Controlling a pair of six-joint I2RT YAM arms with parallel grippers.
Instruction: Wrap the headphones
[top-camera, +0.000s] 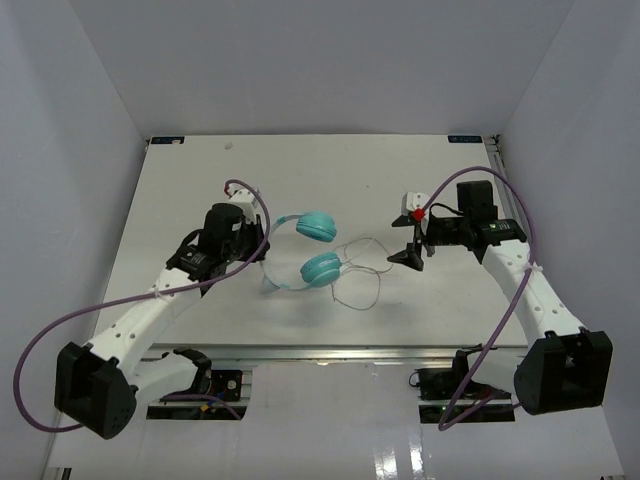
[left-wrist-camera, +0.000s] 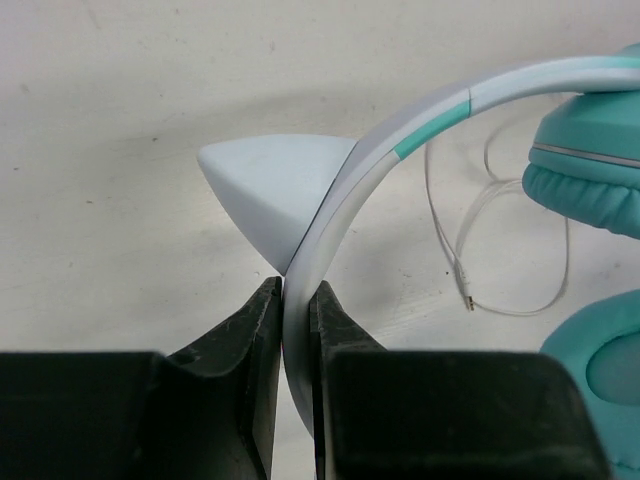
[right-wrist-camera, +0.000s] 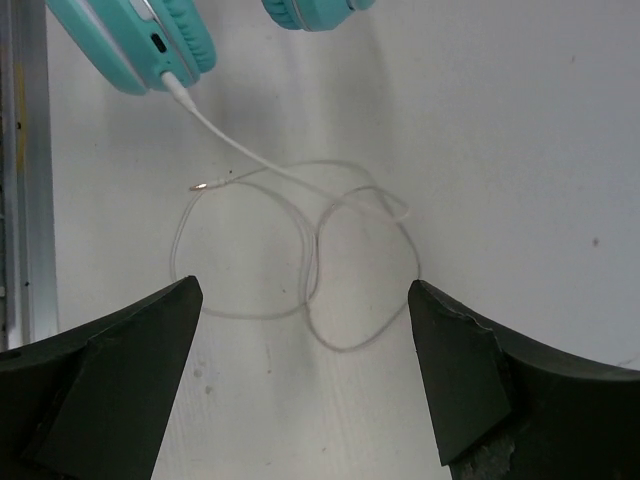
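Observation:
The headphones have two teal ear cups, one (top-camera: 317, 225) farther and one (top-camera: 322, 267) nearer, mid-table. My left gripper (top-camera: 256, 244) is shut on the pale headband (left-wrist-camera: 340, 190), next to a pale pointed ear piece (left-wrist-camera: 262, 183); the ear cups (left-wrist-camera: 590, 170) hang to its right. The thin pale cord (top-camera: 362, 243) lies in loose loops right of the cups, its plug (left-wrist-camera: 468, 300) on the table. My right gripper (top-camera: 408, 251) is open and empty high above the cord loops (right-wrist-camera: 310, 250), fingers (right-wrist-camera: 120, 340) either side. Both cups (right-wrist-camera: 140, 45) show at the top of the right wrist view.
The metal rail (top-camera: 300, 352) runs along the table's near edge and shows in the right wrist view (right-wrist-camera: 20, 170). White walls enclose the table. Purple robot cables (top-camera: 60, 320) loop beside each arm.

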